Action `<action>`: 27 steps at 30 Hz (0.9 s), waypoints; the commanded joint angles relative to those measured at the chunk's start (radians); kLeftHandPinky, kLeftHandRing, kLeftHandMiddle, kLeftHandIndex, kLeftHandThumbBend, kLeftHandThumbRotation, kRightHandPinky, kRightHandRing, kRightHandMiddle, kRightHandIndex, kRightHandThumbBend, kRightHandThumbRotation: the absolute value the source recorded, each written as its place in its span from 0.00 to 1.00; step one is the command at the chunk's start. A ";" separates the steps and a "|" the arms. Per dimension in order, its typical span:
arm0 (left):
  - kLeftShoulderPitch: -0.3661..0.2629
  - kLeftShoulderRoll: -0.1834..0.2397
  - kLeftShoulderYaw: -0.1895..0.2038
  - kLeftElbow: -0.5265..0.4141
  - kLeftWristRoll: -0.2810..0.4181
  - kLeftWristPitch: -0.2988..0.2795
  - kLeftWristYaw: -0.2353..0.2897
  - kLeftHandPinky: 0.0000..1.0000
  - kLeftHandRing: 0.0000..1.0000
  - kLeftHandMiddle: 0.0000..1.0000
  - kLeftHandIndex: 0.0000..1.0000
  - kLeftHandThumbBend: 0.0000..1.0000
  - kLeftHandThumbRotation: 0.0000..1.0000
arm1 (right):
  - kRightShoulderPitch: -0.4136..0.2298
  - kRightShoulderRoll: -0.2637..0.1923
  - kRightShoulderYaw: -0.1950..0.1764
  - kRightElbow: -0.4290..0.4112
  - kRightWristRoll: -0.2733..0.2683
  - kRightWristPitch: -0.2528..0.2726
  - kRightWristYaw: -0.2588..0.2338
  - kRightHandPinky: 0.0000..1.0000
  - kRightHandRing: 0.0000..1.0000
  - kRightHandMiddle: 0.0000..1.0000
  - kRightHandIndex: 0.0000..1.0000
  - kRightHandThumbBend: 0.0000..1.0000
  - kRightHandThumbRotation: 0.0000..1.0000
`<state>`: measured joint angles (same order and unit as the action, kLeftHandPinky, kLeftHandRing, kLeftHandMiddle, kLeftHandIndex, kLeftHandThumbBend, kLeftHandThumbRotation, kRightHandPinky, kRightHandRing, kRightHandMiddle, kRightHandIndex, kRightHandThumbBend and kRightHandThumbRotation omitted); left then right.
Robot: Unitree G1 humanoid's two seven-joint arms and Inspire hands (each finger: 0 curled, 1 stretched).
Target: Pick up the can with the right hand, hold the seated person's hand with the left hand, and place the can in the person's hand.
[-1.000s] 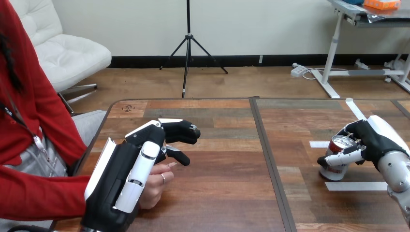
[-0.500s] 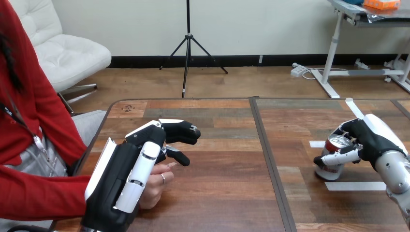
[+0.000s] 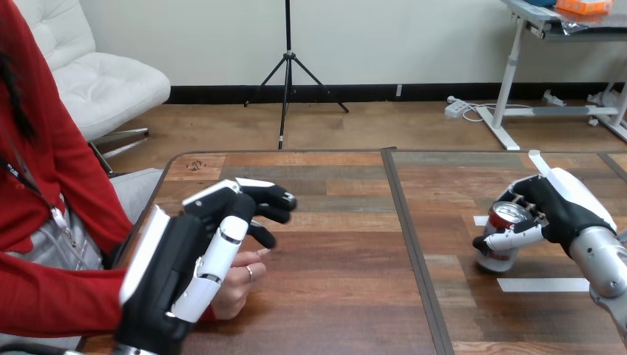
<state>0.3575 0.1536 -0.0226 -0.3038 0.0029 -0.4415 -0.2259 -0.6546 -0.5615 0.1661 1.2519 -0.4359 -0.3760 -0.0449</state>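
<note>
Can [image 3: 500, 238] clasped by curled right hand [image 3: 560, 209] near white tape [image 3: 543, 284] on wooden table [image 3: 336, 303]; left hand [image 3: 181, 270], spread, over person's hand [image 3: 238, 287].

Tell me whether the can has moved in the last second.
Yes. The can, in the right hand, has shifted left, away from the white tape strip.

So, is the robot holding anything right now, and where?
Its right hand grips the can round its side. Its left hand lies over the person's hand; it holds nothing.
</note>
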 commanded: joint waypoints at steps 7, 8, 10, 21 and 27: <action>-0.092 0.036 0.089 -0.012 0.100 -0.050 0.071 0.49 0.62 0.63 0.61 0.38 0.69 | -0.025 -0.066 -0.009 -0.116 0.003 -0.090 -0.019 0.44 0.44 0.49 0.49 0.73 0.00; -0.093 0.041 0.098 -0.020 0.104 -0.045 0.074 0.49 0.62 0.63 0.61 0.40 0.67 | -0.022 -0.068 -0.013 -0.125 0.008 -0.095 -0.013 0.44 0.44 0.49 0.49 0.73 0.00; -0.094 0.046 0.106 -0.028 0.110 -0.040 0.078 0.50 0.62 0.64 0.64 0.48 0.62 | -0.019 -0.070 -0.018 -0.134 0.014 -0.100 -0.007 0.43 0.44 0.49 0.49 0.71 0.00; -0.106 0.084 0.158 -0.081 0.123 0.008 0.076 0.55 0.70 0.71 0.72 0.73 0.52 | 0.009 -0.085 -0.035 -0.227 0.037 -0.110 0.028 0.43 0.45 0.51 0.49 0.67 0.00; -0.122 0.120 0.175 -0.095 0.167 0.037 0.066 0.57 0.75 0.77 0.75 0.86 0.47 | 0.024 -0.089 -0.038 -0.268 0.039 -0.122 0.030 0.44 0.46 0.52 0.49 0.67 0.00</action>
<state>0.3020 0.2306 0.1346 -0.3463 0.1365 -0.4289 -0.1566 -0.6015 -0.6304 0.1541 1.0717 -0.4261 -0.4663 -0.0113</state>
